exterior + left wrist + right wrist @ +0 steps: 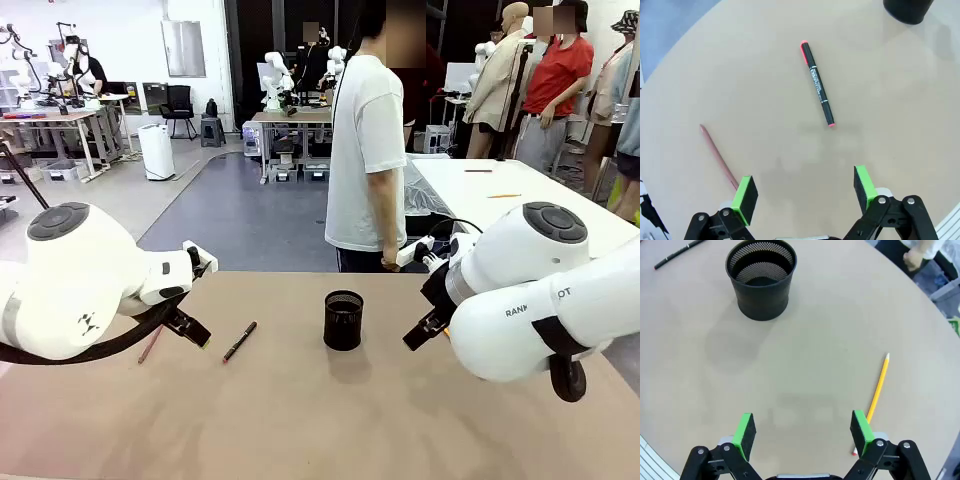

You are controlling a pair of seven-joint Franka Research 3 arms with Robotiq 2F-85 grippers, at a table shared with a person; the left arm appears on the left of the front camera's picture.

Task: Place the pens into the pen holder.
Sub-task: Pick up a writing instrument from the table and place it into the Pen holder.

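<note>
Bright even overhead light, soft shadow by pen holder (761,280), wrist views w/ fisheye bend

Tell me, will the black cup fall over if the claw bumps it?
Probably, if hit near the rim: the pen holder is empty mesh, so it likely weighs little. Its base looks narrower than its rim, so it may tip or slide. On its side, the round wall would probably roll.

The surface (400,420) holds one black pen (817,85), two pencils, a reddish-brown pencil (719,157) and a yellow pencil (878,387), and one mesh cup (761,302).
</note>
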